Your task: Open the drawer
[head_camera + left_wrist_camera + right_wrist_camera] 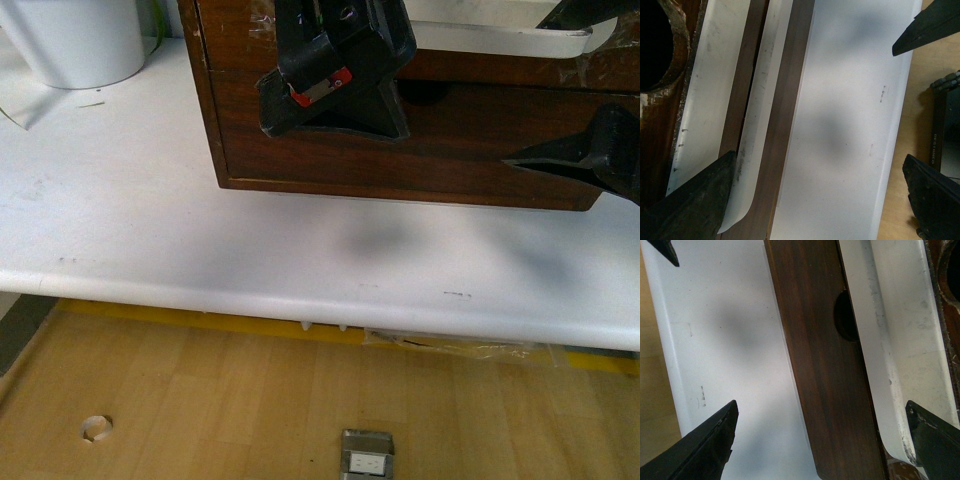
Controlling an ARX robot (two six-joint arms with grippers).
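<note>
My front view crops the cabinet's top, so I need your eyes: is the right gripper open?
Observer: Yes. The right gripper is open, its fingers wide apart and holding nothing.
Operator: And the left?
Observer: The left gripper is open too; one finger lies by the white handle's rounded end.
Operator: Anything beyond the handle?
Observer: A dark round hole with a chipped rim, in the wood.

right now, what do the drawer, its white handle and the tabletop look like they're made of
Drawer: dark-stained wood with streaky grain showing; solid or veneer is unclear. Handle: white, smooth, scuffed; painted metal or plastic, can't tell. Tabletop: matte white, laminate-like board with a rounded edge.
</note>
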